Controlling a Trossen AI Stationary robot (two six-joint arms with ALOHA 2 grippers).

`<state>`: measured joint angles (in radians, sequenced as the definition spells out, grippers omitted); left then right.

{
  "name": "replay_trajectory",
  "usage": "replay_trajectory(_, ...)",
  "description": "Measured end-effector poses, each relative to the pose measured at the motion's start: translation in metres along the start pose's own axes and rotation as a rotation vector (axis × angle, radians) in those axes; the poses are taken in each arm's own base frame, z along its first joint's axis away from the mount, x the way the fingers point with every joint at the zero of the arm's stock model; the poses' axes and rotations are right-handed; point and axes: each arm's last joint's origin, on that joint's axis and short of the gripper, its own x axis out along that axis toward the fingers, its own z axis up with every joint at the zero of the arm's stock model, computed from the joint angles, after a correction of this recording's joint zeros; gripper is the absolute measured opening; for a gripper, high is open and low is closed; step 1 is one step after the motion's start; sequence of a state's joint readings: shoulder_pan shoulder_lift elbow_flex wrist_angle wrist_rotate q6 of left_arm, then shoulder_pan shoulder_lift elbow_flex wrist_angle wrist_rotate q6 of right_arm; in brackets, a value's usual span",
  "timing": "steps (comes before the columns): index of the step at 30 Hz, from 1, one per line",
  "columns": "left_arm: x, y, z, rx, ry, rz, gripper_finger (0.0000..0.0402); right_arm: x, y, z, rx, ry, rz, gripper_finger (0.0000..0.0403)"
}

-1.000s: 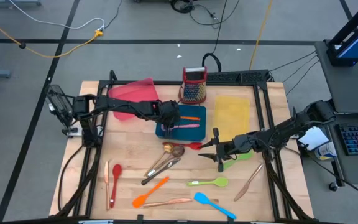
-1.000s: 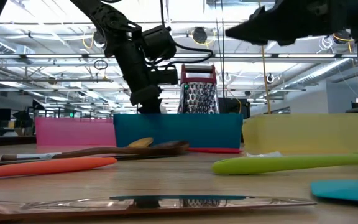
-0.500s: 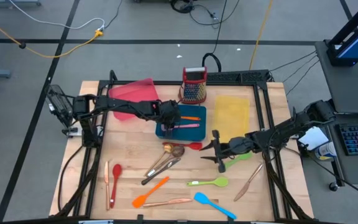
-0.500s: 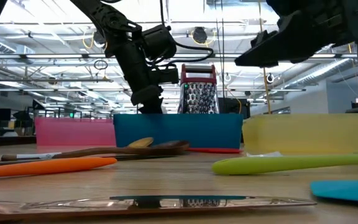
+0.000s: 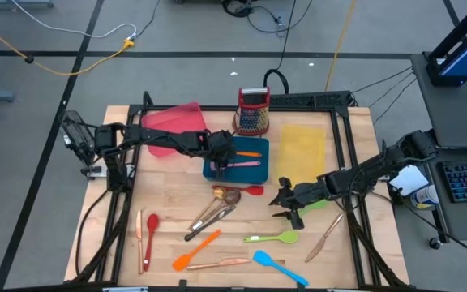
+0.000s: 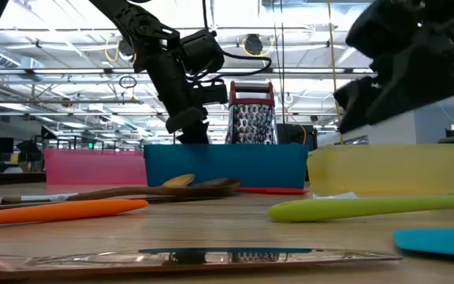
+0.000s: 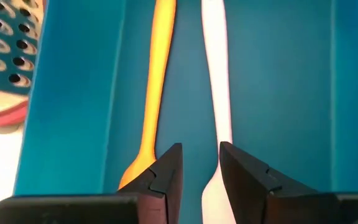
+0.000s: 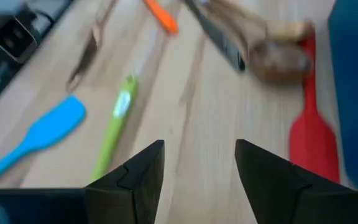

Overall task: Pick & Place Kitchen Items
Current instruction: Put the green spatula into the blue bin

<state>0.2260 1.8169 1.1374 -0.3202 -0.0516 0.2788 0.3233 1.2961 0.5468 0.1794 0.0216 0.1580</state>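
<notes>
My left gripper (image 5: 221, 165) hangs open and empty over the blue tray (image 5: 235, 172), just above an orange utensil (image 7: 157, 81) and a pink utensil (image 7: 216, 81) that lie flat in it. My right gripper (image 5: 285, 208) is open and empty above the table's middle right. It is between the red spatula (image 5: 254, 190) and the green spatula (image 5: 272, 238), touching neither. The right wrist view shows its open fingers (image 8: 199, 155) over bare wood, with the green spatula (image 8: 114, 127), a blue spatula (image 8: 39, 140) and the red spatula (image 8: 312, 134) ahead.
A pink tray (image 5: 173, 122), a yellow tray (image 5: 302, 150) and a red grater (image 5: 253, 111) stand at the back. Spoons (image 5: 216, 209), an orange spatula (image 5: 197, 250), a red spoon (image 5: 151, 227) and copper cutlery (image 5: 324, 235) lie scattered on the near half.
My right gripper has gone toward the table's near edge and down, a little toward the right edge, and stays open. My left gripper has kept still over the blue tray.
</notes>
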Motion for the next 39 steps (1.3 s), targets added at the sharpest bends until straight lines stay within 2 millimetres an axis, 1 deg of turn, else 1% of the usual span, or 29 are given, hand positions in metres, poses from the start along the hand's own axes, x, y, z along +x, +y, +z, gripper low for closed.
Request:
replay_trajectory(5, -0.011, 0.001, 0.005, 0.0, -0.047, 0.011, 0.0111, -0.001, -0.002, -0.016, 0.071, 0.167, -0.029, 0.018)
replay_trajectory(7, -0.016, 0.003, 0.009, -0.006, -0.077, 0.019, 0.0111, -0.002, 0.0, -0.02, 0.076, 0.201, -0.03, 0.0179)
replay_trajectory(17, -0.039, 0.007, 0.021, -0.031, -0.208, 0.055, 0.0111, -0.004, 0.019, -0.025, -0.034, 0.231, 0.031, 0.0173)
replay_trajectory(22, -0.041, 0.009, 0.025, -0.055, -0.254, 0.064, 0.0111, -0.005, 0.023, -0.03, -0.049, 0.269, 0.039, 0.0167)
replay_trajectory(27, -0.041, 0.009, 0.027, -0.064, -0.268, 0.066, 0.0111, -0.009, 0.023, -0.04, -0.006, 0.377, 0.011, 0.0166)
replay_trajectory(32, -0.041, 0.009, 0.027, -0.069, -0.268, 0.066, 0.0111, -0.01, 0.025, -0.053, -0.021, 0.414, 0.019, 0.0166)
replay_trajectory(36, -0.041, 0.009, 0.027, -0.072, -0.269, 0.066, 0.0111, -0.011, 0.023, -0.065, -0.042, 0.41, -0.004, 0.0166)
replay_trajectory(39, -0.041, 0.009, 0.027, -0.076, -0.269, 0.065, 0.0111, -0.01, 0.022, -0.074, -0.068, 0.356, -0.01, 0.0166)
